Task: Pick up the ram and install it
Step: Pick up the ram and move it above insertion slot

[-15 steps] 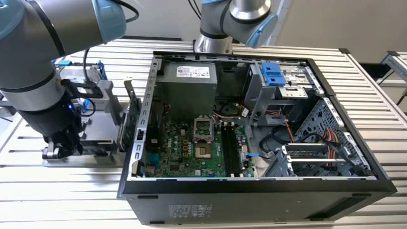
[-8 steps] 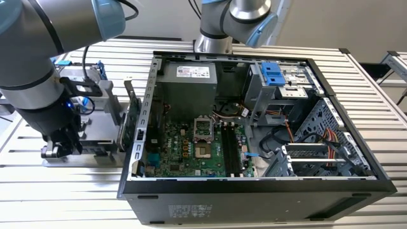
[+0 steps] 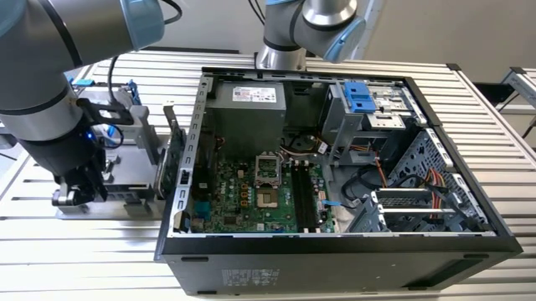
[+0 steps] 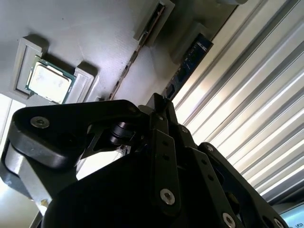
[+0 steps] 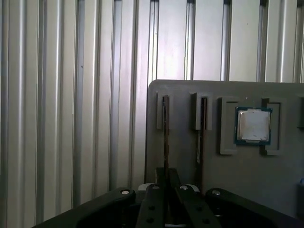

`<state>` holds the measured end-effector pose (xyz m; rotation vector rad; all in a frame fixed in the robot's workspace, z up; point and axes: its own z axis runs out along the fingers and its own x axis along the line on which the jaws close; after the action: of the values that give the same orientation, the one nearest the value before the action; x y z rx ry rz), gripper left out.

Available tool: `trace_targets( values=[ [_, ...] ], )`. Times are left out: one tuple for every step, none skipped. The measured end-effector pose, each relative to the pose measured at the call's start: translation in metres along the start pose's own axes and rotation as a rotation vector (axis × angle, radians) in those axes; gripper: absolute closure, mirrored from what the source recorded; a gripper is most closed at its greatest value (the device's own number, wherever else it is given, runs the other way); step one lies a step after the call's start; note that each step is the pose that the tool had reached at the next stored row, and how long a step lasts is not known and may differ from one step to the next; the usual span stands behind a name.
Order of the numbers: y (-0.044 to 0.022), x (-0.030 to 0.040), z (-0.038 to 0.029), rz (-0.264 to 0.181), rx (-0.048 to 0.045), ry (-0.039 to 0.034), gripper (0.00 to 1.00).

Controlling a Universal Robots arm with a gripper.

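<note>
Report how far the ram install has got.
Done: nothing seated; the motherboard's ram slots look empty. In hand: the gripper is down at the ram, which stands on edge in the grey holder. Left: lifting it and installing it.

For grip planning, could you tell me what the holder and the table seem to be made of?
Holder: matte grey, likely plastic; dull surface and rounded slot ribs. Table: probably aluminium; silvery grooved profiles with bright glare.
</note>
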<state>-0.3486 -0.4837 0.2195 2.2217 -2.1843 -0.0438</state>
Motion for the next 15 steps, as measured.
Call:
trace_targets(
  values=[
    [0.0000,0.0000,-0.0010,0.000,0.0000,0.0000,1.00],
    [0.0001,0.0000,-0.0021,0.000,0.0001,0.0000,1.00],
    [0.0001,0.0000,-0.0031,0.000,0.0001,0.0000,1.00],
    [0.0002,0.0000,-0.0043,0.000,0.0001,0.0000,1.00],
    [0.0002,0.0000,-0.0056,0.000,0.0000,0.0000,1.00],
    [0.0003,0.0000,-0.0066,0.000,0.0000,0.0000,1.00],
    [0.0003,0.0000,-0.0077,0.000,0.0001,0.0000,1.00],
    [0.0003,0.0000,-0.0089,0.000,0.0000,0.0000,1.00],
    [0.0004,0.0000,-0.0101,0.000,0.0001,0.0000,1.00],
    [0.0004,0.0000,-0.0114,0.000,0.0000,0.0000,1.00],
    [0.0005,0.0000,-0.0127,0.000,0.0000,0.0001,1.00],
    [0.0005,0.0000,-0.0141,0.000,0.0000,0.0000,1.00],
    [0.0006,0.0000,-0.0153,0.000,0.0001,0.0000,1.00],
    [0.0006,0.0000,-0.0166,0.000,0.0000,0.0000,1.00],
    [0.0006,0.0000,-0.0178,0.000,0.0001,0.0000,1.00]
  ],
)
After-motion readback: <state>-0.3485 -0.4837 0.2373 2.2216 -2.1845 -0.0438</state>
